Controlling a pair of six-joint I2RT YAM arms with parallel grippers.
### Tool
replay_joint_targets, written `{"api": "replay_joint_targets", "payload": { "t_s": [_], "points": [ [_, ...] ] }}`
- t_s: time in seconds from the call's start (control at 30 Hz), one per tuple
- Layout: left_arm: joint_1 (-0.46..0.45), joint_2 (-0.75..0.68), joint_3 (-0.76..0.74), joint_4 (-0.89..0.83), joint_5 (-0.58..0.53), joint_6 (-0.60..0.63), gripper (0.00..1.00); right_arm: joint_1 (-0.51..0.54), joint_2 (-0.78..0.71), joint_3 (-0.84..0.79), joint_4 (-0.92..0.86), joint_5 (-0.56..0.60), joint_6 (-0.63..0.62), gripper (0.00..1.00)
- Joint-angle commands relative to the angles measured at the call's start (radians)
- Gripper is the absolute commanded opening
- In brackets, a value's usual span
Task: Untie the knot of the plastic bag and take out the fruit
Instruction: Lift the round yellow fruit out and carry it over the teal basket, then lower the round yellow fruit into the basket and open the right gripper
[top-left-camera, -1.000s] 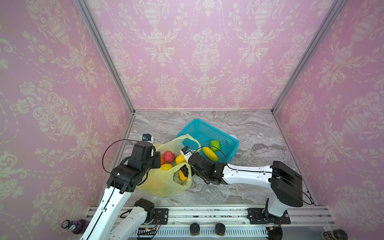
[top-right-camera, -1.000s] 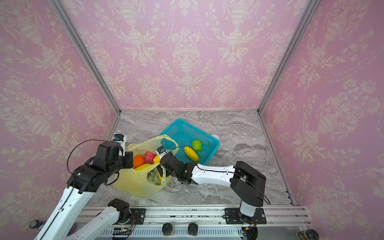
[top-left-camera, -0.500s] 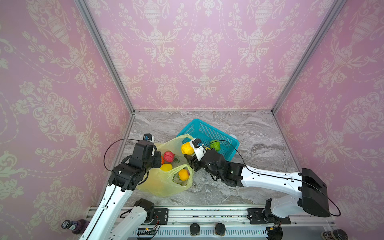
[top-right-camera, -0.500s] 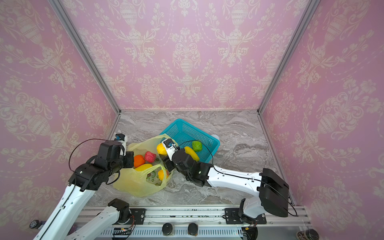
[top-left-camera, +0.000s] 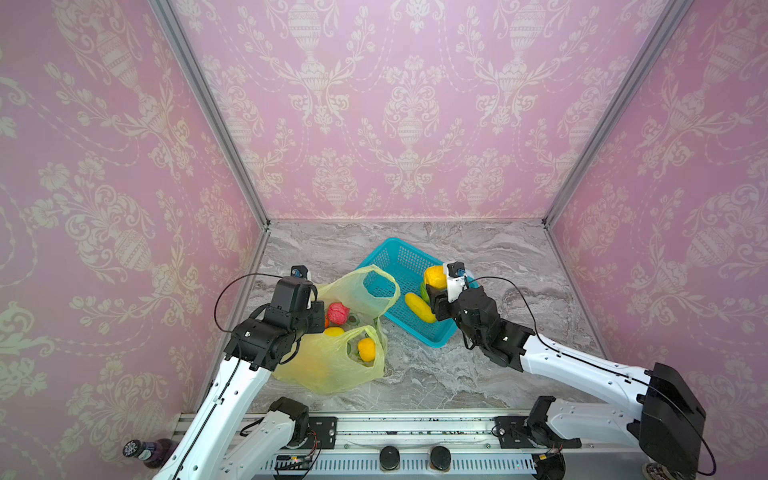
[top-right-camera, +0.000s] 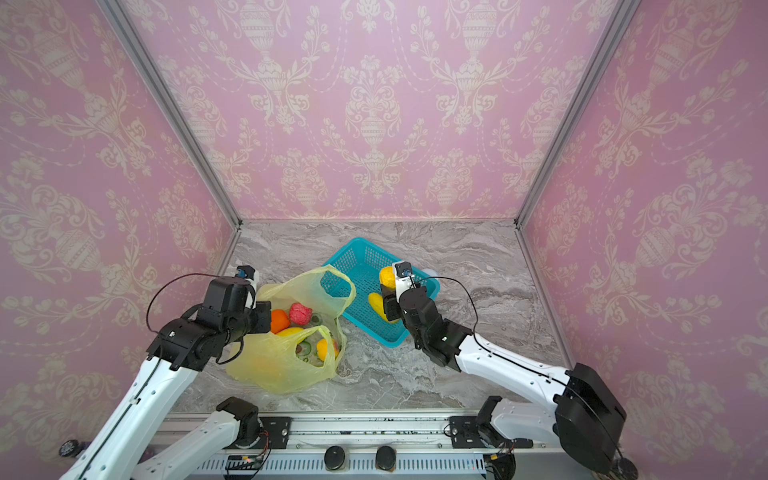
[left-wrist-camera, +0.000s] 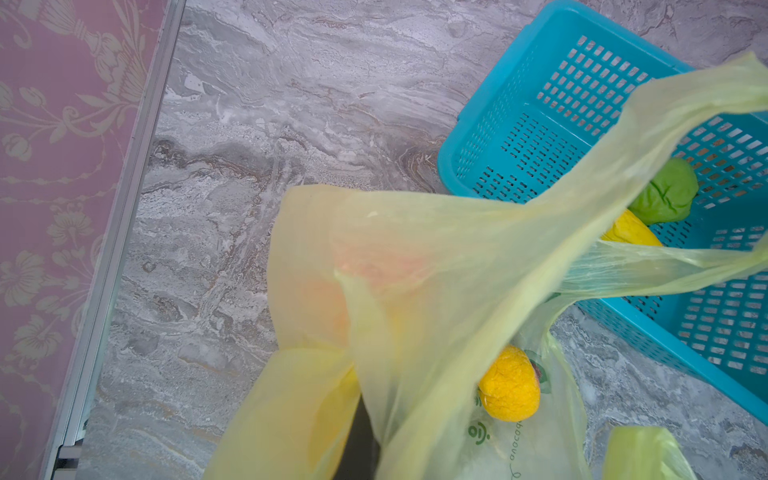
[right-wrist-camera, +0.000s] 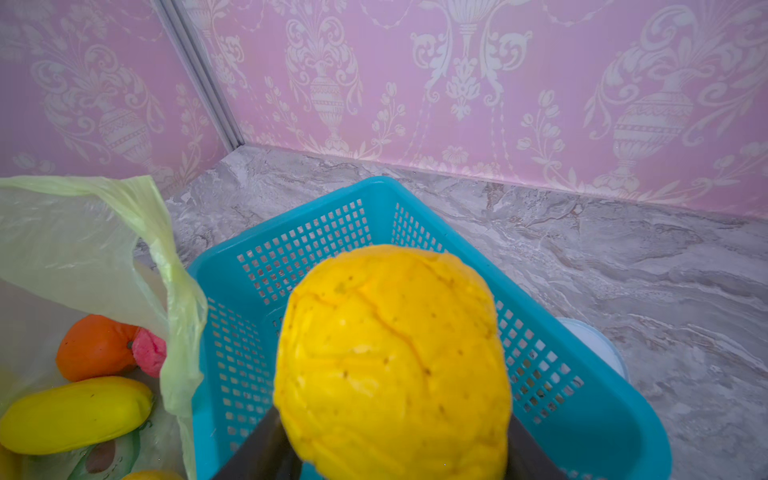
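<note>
Yellow fruit (right-wrist-camera: 390, 365) in R claw (right-wrist-camera: 395, 453)

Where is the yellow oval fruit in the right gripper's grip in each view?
Top view: yellow oval fruit right of centre, over the teal basket.
Top view: the fruit near the middle.
Left wrist: not visible.
Right wrist: lower centre, between the jaws.
Landmark: the basket, in all four.

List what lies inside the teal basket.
A long yellow fruit and a green fruit lie in the teal basket. The right gripper, holding a yellow oval fruit, hides the floor beneath.
</note>
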Motion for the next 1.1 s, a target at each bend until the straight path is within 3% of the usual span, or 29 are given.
{"api": "replay_joint_targets", "payload": {
  "t_s": [0.0, 0.43, 0.77, 0.93, 1.07],
  "points": [
    [0.007, -0.018, 0.004, -0.009, 0.020, -0.003, 0.00, -0.034, 0.044, 0.017, -0.025, -0.023, 0.057, 0.24],
    [0.007, -0.022, 0.002, -0.006, 0.024, -0.005, 0.00, -0.062, 0.411, 0.283, -0.178, -0.173, 0.080, 0.23],
    [0.008, -0.038, -0.002, -0.004, 0.017, -0.007, 0.00, -0.085, 0.600, 0.408, -0.233, -0.211, 0.098, 0.22],
    [0.008, -0.032, -0.001, -0.005, 0.011, -0.006, 0.00, -0.096, 0.621, 0.417, -0.236, -0.218, 0.098, 0.32],
    [0.009, -0.041, -0.003, -0.003, 0.009, -0.009, 0.00, -0.103, 0.620, 0.396, -0.210, -0.223, 0.098, 0.48]
  ]
}}
